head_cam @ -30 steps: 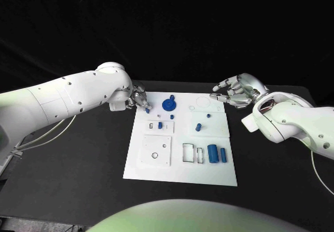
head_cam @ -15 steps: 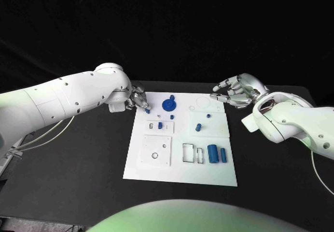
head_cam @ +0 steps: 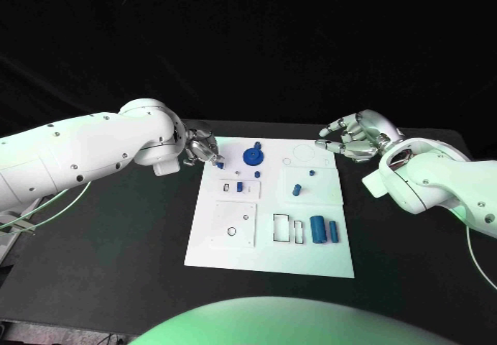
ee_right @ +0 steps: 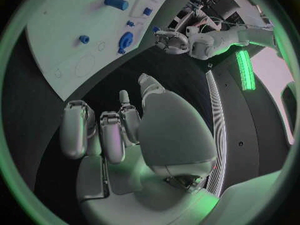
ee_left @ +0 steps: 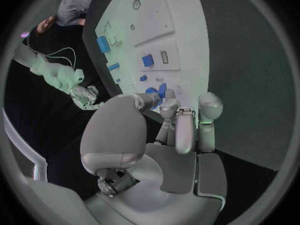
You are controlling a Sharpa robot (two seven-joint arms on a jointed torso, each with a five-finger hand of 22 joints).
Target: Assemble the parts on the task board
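Black bench [head_cam: 124,237] carries the white task board [head_cam: 269,251] at frame centre. Left robot hand [head_cam: 202,149], at the board's upper-left corner, curls its fingers beside a small blue peg [head_cam: 220,164]; whether it pinches it I cannot tell. Right robot hand [head_cam: 352,136] waits upper right, loosely spread, holding nothing, probably to keep the board free.

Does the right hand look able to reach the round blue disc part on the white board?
Probably yes: the right hand hangs open beside the white board, nothing between it and the round blue disc part.
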